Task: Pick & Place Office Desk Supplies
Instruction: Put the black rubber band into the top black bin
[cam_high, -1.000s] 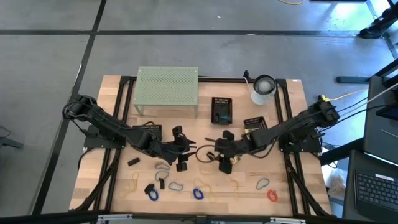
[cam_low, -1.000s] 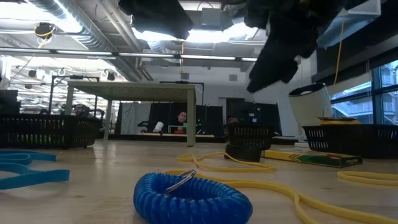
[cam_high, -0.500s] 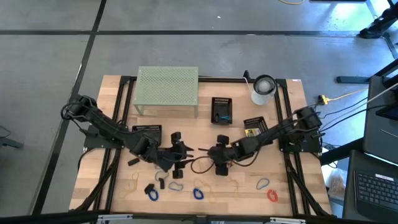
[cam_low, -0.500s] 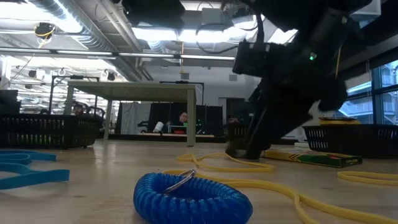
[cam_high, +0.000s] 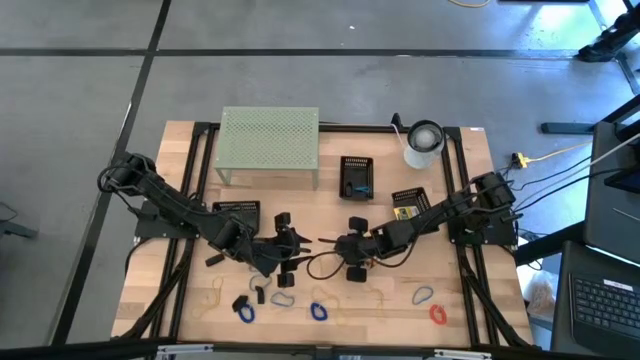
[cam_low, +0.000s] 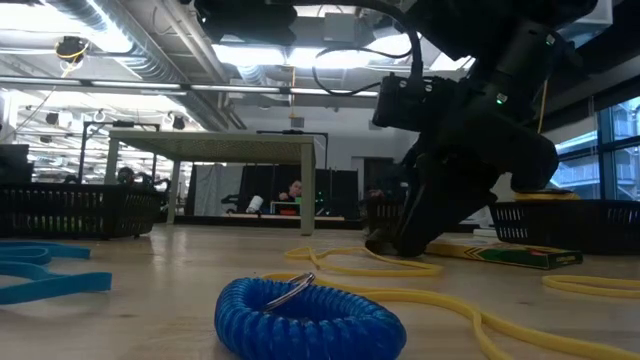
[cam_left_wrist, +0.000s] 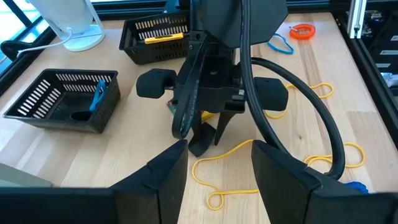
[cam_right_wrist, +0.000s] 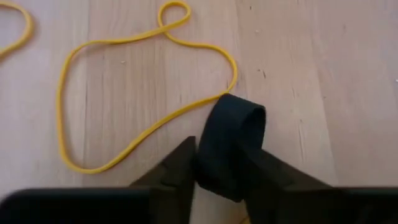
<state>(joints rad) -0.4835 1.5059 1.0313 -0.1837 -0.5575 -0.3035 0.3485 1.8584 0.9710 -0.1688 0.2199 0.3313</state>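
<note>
**Right arm lowered onto black clip at table centre**

Lowered since the earlier frame, the right gripper is now found at the table surface near the centre, where a second before it was held clear above it. A black clip is seen between its fingers in the right wrist view; the fingers are closing on the clip's sides, and the clip rests on the wood. A yellow rubber band lies touching the clip's far edge, looped across the boards.

The left gripper is held just beside the right one, its fingers parted and nothing between them.

Along the near edge of the table, other supplies are noted: a blue coil loop, a second blue loop, a blue band and a red coil loop. A crayon box lies flat behind the right arm in the low view.

Farther back, black mesh baskets are placed near the middle, with the pale-green mesh stand to their left and a white container to their right.
</note>
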